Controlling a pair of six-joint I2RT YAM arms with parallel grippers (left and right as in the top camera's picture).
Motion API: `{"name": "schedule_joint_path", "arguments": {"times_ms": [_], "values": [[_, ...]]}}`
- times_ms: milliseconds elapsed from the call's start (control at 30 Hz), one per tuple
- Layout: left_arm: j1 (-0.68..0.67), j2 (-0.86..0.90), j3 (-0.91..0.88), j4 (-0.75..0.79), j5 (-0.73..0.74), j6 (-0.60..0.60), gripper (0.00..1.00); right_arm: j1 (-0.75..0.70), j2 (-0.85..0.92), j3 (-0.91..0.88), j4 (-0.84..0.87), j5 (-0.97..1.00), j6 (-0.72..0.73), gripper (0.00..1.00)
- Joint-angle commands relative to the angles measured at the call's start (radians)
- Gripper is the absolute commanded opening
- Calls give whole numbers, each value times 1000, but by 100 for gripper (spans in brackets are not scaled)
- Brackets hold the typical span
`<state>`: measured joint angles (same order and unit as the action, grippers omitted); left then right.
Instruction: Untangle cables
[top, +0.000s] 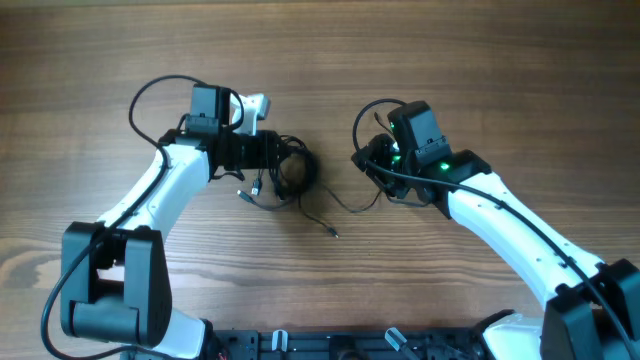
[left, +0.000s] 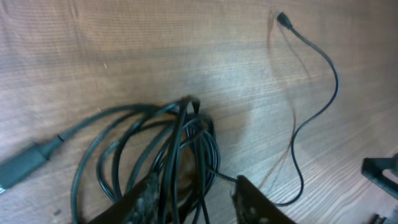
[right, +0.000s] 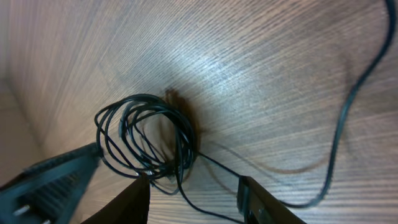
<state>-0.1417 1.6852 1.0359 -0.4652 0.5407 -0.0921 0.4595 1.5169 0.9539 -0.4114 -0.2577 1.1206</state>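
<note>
Overhead view: even, diffuse light over the desk (top: 480, 60); shadows short and soft. Left wrist view: pale glare at centre; a faint shadow doubles the loose strand of the cables (left: 189, 121) toward 3 o'clock; the plug (left: 25, 163) at 8 o'clock is blurred. Right wrist view: sheen toward 12 o'clock, dimness at 9 o'clock (fingers (right: 258, 202) of the right claw (right: 194, 183) dark, unfocused).
</note>
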Motion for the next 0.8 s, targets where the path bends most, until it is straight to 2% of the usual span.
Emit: {"name": "schedule_joint_path", "arguments": {"times_ms": [0, 100, 133, 200, 267, 400, 533, 700, 767], "values": [[-36, -23, 130, -41, -114, 14, 58, 4, 54, 2, 23, -12, -18, 47], [-116, -21, 154, 1, -280, 85, 56, 4, 107, 2, 60, -13, -18, 46], [-166, -8, 154, 21, -393, 159, 57, 4, 125, 2, 69, -13, -17, 46], [-222, 30, 154, 14, -502, 224, 61, 4, 153, 2, 77, -13, -18, 46], [-232, 76, 154, -3, -513, 266, 61, 4, 170, 2, 77, -13, -19, 46], [-202, 156, 154, 5, -517, 266, 65, 4, 182, 2, 79, -13, -19, 46], [-151, 166, 154, 11, -514, 265, 60, 4, 182, 2, 79, -13, -19, 47], [-136, 180, 151, 0, -462, 265, 61, 4, 182, 2, 78, -13, -20, 47], [-136, 210, 146, -13, -462, 264, 66, 4, 182, 2, 78, -12, -21, 47]]}}
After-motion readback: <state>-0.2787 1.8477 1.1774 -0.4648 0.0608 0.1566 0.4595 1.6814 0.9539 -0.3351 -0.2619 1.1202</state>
